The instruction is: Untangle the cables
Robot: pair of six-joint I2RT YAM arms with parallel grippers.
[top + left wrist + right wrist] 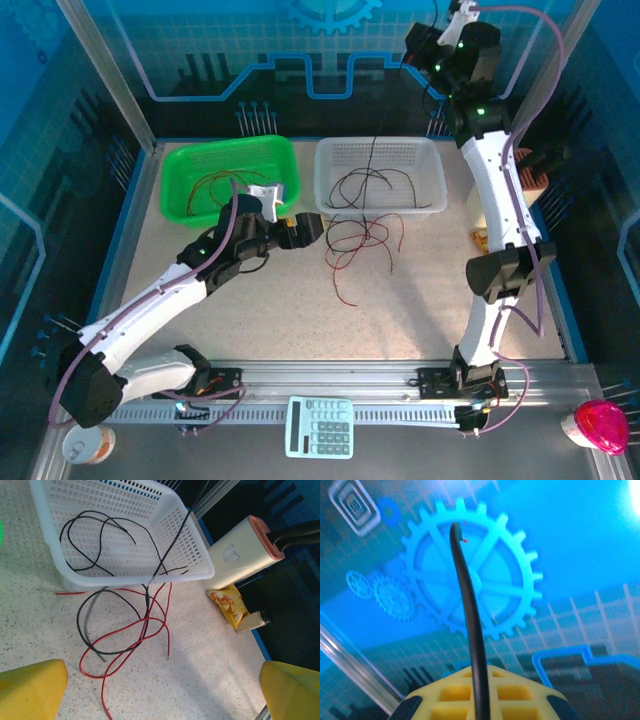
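Observation:
A loose tangle of red and black cables (362, 240) lies on the table in front of a white basket (432, 165). More black cables (95, 535) curl inside that basket. My right gripper (412, 48) is raised high at the back, shut on one black cable (470, 620). That cable runs taut (372, 150) down over the basket rim into the tangle (130, 625). My left gripper (305, 228) hovers well above the table just left of the tangle, open, with nothing between its yellow fingertips (30, 690).
At the back left, a green basket (172, 180) holds a few red and black wires. A white device with a pink rim (240, 550) and a snack packet (227, 605) sit right of the white basket. A calculator (320, 427) lies on the near rail.

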